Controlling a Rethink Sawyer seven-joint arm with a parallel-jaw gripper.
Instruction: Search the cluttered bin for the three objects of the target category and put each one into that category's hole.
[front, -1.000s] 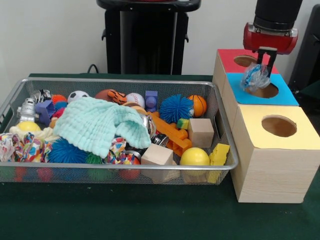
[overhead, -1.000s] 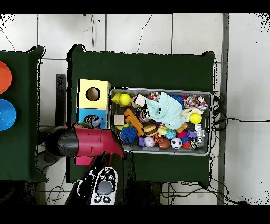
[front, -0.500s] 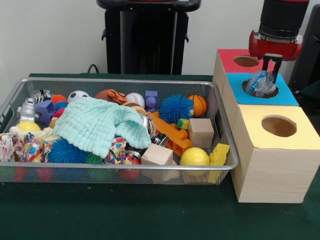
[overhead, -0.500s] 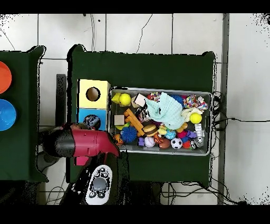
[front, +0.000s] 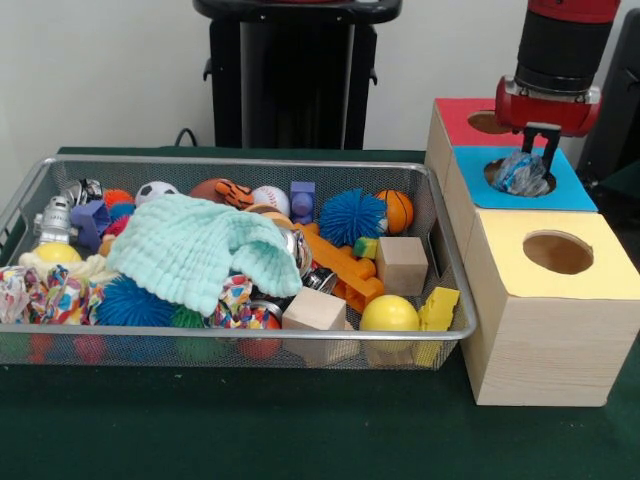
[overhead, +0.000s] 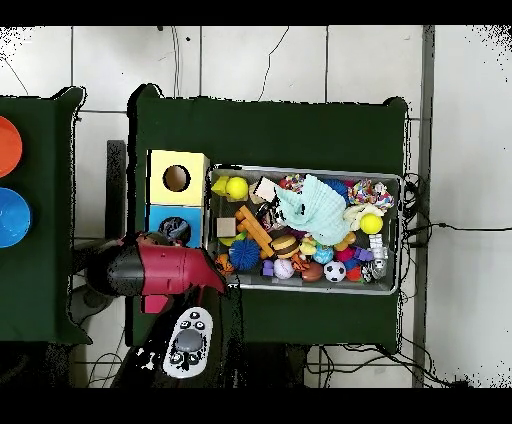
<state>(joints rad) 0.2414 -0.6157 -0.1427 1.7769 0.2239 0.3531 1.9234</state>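
Note:
My gripper (front: 541, 150) hangs at the far right, shut on a crumpled clear wrapper with blue print (front: 519, 175). The wrapper sits low in the round opening of the blue-topped box (front: 575, 188), partly below its rim. The red-topped box (front: 455, 115) stands just behind, and the gripper's body partly hides its dark hole (front: 485, 122). The wire-mesh bin (front: 240, 160) fills the left and middle, full of toys. Other wrappers, with multicoloured print, show in it. In the overhead view the arm (overhead: 160, 270) covers the red-topped box.
A yellow-topped box (front: 545, 300) with its own hole stands nearest the camera, touching the bin's right end. A mint-green knitted cloth (front: 195, 245) covers much of the bin's middle, among balls, wooden blocks and a yellow ball (front: 389, 313). The robot's pedestal (front: 295, 80) stands behind the bin.
The gripper has come down and shifted a little to the right with the wrapper, from above the blue-topped box into its opening. The bin's contents have not moved.

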